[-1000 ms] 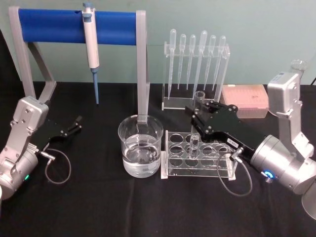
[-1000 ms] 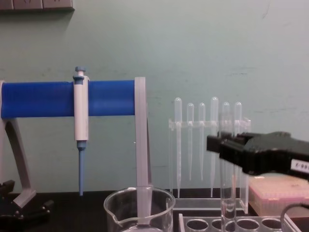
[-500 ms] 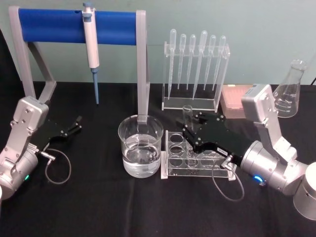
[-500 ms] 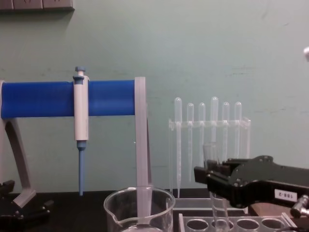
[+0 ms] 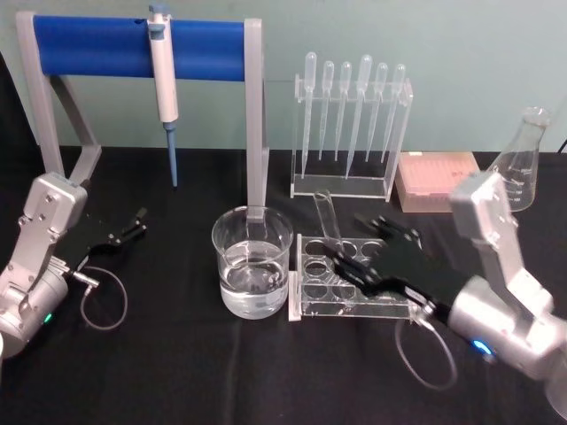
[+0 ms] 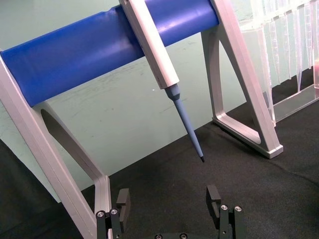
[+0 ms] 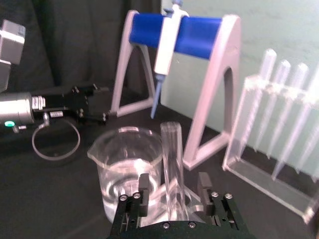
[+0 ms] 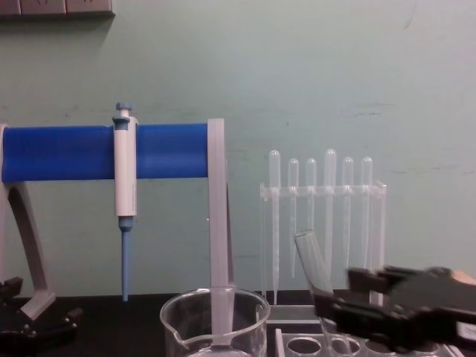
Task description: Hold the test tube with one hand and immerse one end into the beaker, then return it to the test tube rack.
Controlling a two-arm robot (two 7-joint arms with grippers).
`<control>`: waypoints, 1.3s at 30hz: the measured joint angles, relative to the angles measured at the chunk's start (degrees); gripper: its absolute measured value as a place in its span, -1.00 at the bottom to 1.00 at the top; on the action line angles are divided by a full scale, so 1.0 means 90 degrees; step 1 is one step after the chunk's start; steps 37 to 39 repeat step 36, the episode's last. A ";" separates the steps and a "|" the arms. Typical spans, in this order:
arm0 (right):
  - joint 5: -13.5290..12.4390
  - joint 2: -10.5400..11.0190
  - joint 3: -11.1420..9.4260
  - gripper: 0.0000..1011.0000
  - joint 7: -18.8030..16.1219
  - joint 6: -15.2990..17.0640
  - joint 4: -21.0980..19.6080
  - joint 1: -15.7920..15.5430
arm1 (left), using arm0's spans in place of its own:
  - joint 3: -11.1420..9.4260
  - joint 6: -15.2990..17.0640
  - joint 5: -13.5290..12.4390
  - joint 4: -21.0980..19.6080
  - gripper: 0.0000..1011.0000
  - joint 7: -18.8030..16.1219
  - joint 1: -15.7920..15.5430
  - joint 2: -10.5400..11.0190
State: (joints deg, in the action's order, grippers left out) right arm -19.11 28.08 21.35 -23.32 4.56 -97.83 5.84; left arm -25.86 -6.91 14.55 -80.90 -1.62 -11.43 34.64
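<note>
I see the tube [image 5: 328, 220] standing in the rack [image 5: 306, 301], leaning with its open top toward eleven o'clock, just right of the beaker [image 5: 252, 261]. My right gripper [image 5: 368, 257] sits low at the rack; in the wrist view its fingers [image 7: 143, 188] stand apart on either side of the tube, not clamped on it. I judge this the return step: tube back in its hole, jaws let go. Next I'd draw the arm away toward four o'clock without nudging the tilted glass. The left gripper [image 5: 133, 226] rests at nine o'clock, jaws apart, idle.
</note>
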 joint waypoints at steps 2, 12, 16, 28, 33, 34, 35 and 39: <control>-0.0043 0.0098 -0.0100 0.24 0.0067 0.0080 -0.0161 -0.0199 | 0.0000 0.0000 0.0000 0.0000 0.98 0.0000 0.0000 0.0000; 0.0177 0.0459 -0.1236 0.84 0.1135 0.0123 -0.0717 -0.1331 | 0.0000 0.0000 0.0000 0.0000 0.98 0.0000 0.0000 0.0000; 0.0733 0.0171 -0.1470 0.98 0.1964 -0.0133 -0.0237 -0.1398 | 0.0000 0.0000 0.0000 0.0000 0.98 0.0000 0.0000 0.0000; 0.1071 -0.0400 -0.1436 0.98 0.2308 -0.0833 0.0809 -0.0986 | 0.0000 0.0000 0.0000 0.0000 0.98 0.0000 0.0000 0.0000; 0.1063 -0.0375 -0.1438 0.98 0.2301 -0.0798 0.0774 -0.1004 | 0.0000 0.0000 0.0000 0.0000 0.98 0.0000 0.0000 0.0000; 0.1059 -0.0369 -0.1438 0.98 0.2300 -0.0789 0.0762 -0.1009 | 0.0000 0.0000 0.0000 0.0000 0.98 0.0000 0.0000 0.0000; 0.1057 -0.0367 -0.1439 0.98 0.2300 -0.0786 0.0757 -0.1011 | 0.0000 0.0000 0.0000 0.0000 0.98 0.0000 0.0000 0.0000; 0.1056 -0.0364 -0.1439 0.98 0.2299 -0.0783 0.0754 -0.1014 | 0.0000 0.0000 0.0000 0.0000 0.98 0.0000 0.0000 0.0000</control>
